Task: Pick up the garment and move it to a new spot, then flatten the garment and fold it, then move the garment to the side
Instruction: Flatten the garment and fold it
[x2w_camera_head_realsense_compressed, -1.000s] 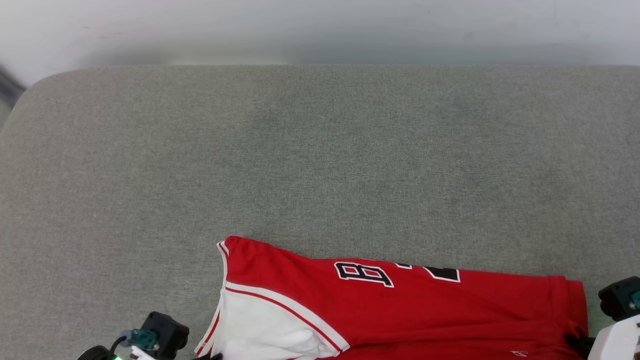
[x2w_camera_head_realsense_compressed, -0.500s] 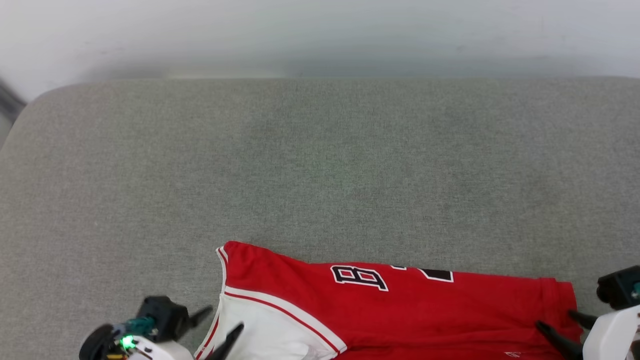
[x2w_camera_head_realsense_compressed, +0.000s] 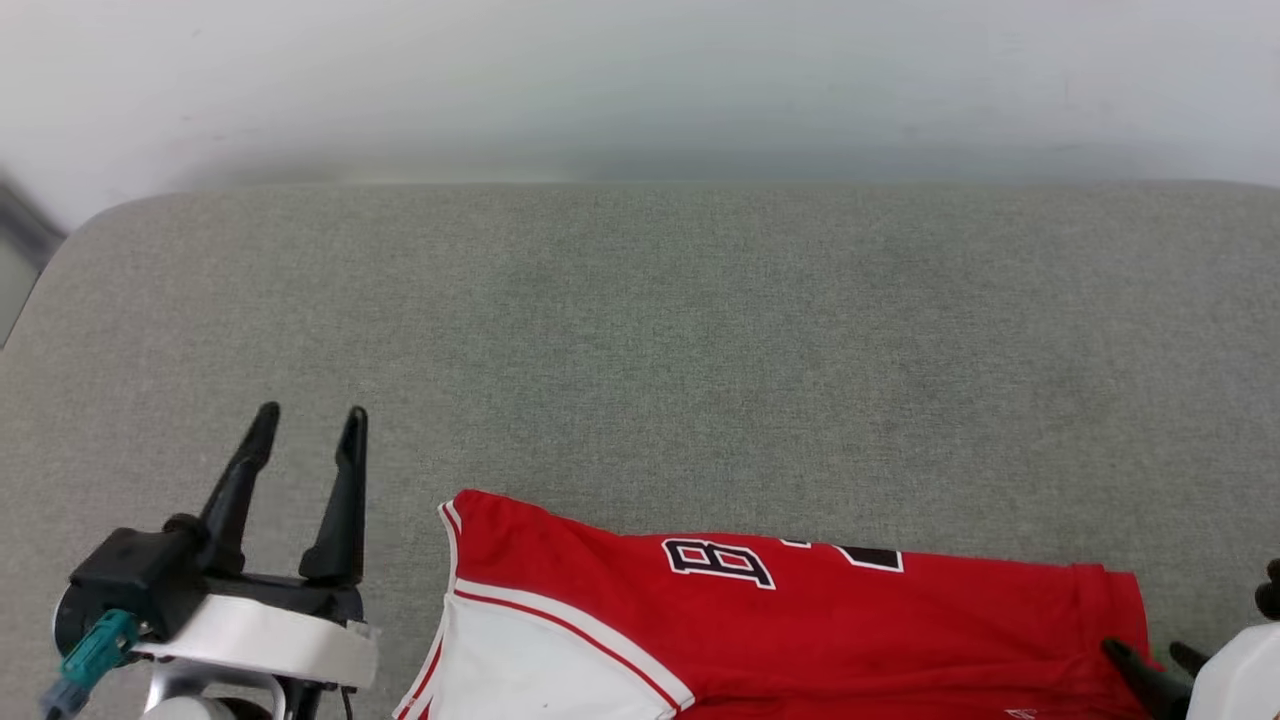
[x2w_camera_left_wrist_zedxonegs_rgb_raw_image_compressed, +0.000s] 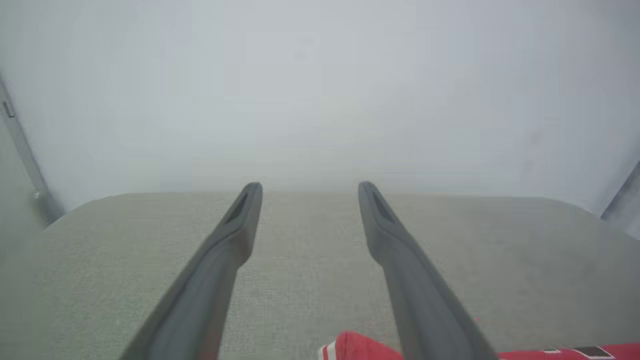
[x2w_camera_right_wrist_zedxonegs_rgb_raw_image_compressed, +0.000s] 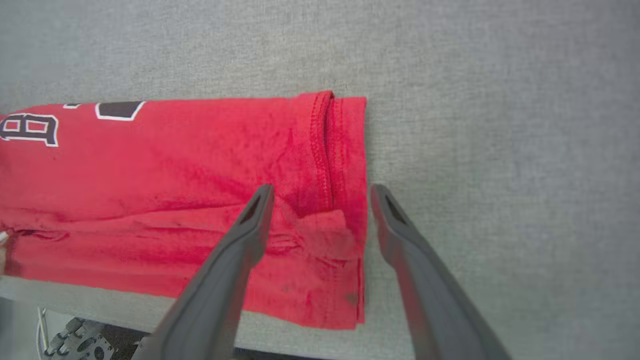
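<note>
The red jersey-style T-shirt with white sleeves and red-and-white striped trim (x2w_camera_head_realsense_compressed: 800, 620) lay folded into a long band on the grey fabric-covered counter (x2w_camera_head_realsense_compressed: 640, 350), close to the edge nearest me. Its long axis ran from my left to my right, roughly along that near edge. The white sleeve (x2w_camera_head_realsense_compressed: 520, 670) pointed to my left and the stitched red hem (x2w_camera_right_wrist_zedxonegs_rgb_raw_image_compressed: 325, 145) pointed to my right. The black, white-outlined number print (x2w_camera_head_realsense_compressed: 720, 562) sat along the band's far edge, and part of it was cut off by the fold. My left end effector (x2w_camera_head_realsense_compressed: 312, 415) hung over bare counter beside the sleeve end, apart from the cloth. Its two dark fingers were spread wide, held nothing and pointed toward the pale wall (x2w_camera_head_realsense_compressed: 640, 80). From its wrist camera the same fingers (x2w_camera_left_wrist_zedxonegs_rgb_raw_image_compressed: 235, 235) stood well apart, with a corner of the red cloth (x2w_camera_left_wrist_zedxonegs_rgb_raw_image_compressed: 360, 347) low between them. My right end effector (x2w_camera_right_wrist_zedxonegs_rgb_raw_image_compressed: 322, 190) was also spread wide and gripped nothing. It straddled the hem's corner: one finger was over the red cloth, the other over the grey surface just past the hem's edge, with a small pucker of fabric (x2w_camera_right_wrist_zedxonegs_rgb_raw_image_compressed: 325, 232) between them. I could not tell whether either finger touched the cloth.
</note>
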